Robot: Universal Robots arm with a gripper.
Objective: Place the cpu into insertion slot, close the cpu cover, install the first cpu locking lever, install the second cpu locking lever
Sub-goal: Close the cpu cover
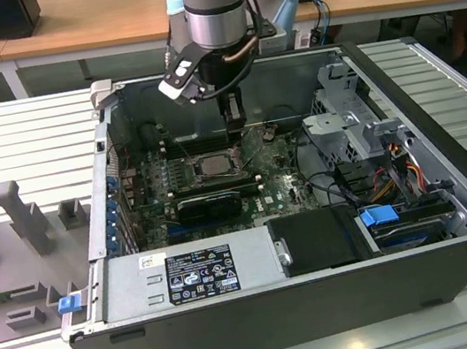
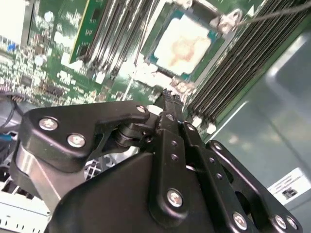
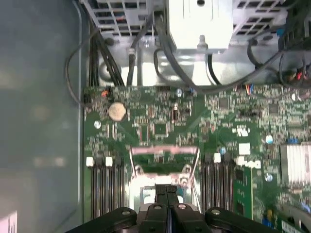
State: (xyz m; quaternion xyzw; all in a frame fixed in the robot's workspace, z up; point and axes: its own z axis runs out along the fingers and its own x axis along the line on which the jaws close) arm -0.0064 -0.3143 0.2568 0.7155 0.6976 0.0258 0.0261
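The gripper (image 2: 169, 98) is clenched, its two fingers pressed flat together with nothing between them. Just beyond and below its tips the cpu (image 2: 183, 42) lies flat in its socket. It is a square chip with a pale silvery top, a faint brownish smear at the middle and a thin green rim. Dark memory slots (image 2: 245, 60) flank it.

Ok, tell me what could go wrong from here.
1. The shut hand hangs close over the socket's edge beside the cpu; a slip could scrape the chip or the board.
2. Memory slots flank the socket closely; sideways drift could knock them.
3. A thin rod, possibly a locking lever, stands near the socket and could snag.
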